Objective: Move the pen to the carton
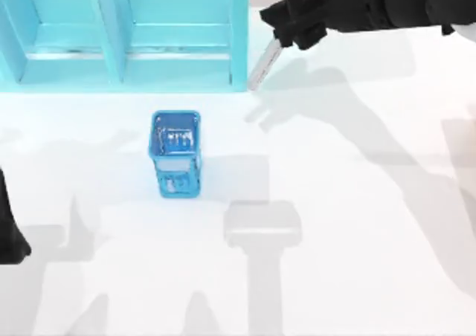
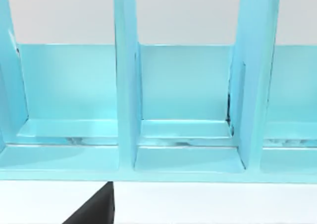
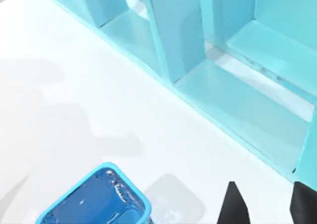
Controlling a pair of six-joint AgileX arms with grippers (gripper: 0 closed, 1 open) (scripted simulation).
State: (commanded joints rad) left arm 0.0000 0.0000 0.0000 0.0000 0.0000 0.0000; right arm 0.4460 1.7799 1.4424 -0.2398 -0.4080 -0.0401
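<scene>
Pen (image 1: 263, 65): clenched at its cap end by the fingers of the right gripper (image 1: 286, 37), hanging tilted in the air just beside the right end wall of the carton (image 1: 239, 31), clear of the surface (image 1: 357, 202).

Carton: light blue, open compartments split by upright dividers.

Blue mesh cup (image 1: 176, 154): upright, in front of the carton.

Left arm (image 1: 9, 236): parked, well apart from the carton; finger state cannot be told.

Step, as judged: carrying. Next move calls for shifting the pen over a compartment, lowering, then releasing.

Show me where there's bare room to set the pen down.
Bare table spreads right of the blue cup. The carton's open bays are free too. Crowded at its right end, where the right claw holds the pen.
</scene>
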